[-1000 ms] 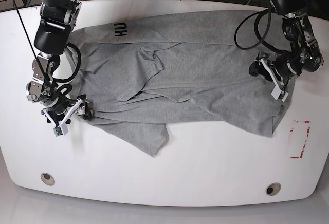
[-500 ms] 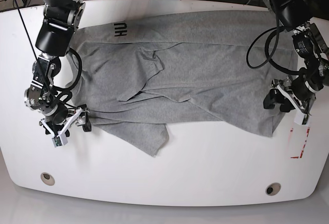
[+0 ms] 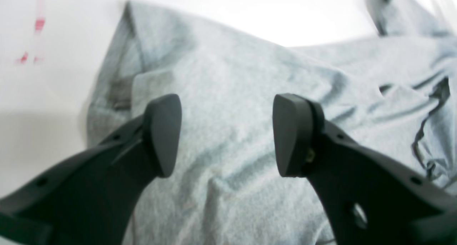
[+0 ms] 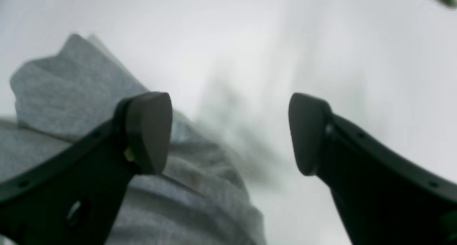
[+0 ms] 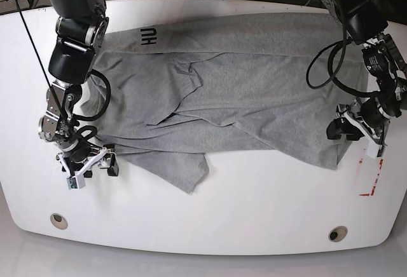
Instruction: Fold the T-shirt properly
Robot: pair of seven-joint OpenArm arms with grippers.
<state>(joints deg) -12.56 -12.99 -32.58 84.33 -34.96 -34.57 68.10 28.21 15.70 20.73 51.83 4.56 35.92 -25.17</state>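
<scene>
One T-shirt lies spread and rumpled across the far half of the white table, its long axis running left to right, the black lettering at its far-left end and a loose flap hanging toward the near edge left of centre. Both arms sit at its near corners. At the scene's left, the right gripper hovers with fingers wide apart and nothing held, the cloth's corner just beside its left finger. At the scene's right, the left gripper is also spread and empty, with fabric directly between and beyond its fingers. Each is close to its own corner; the left one looks better lined up for a pinch.
</scene>
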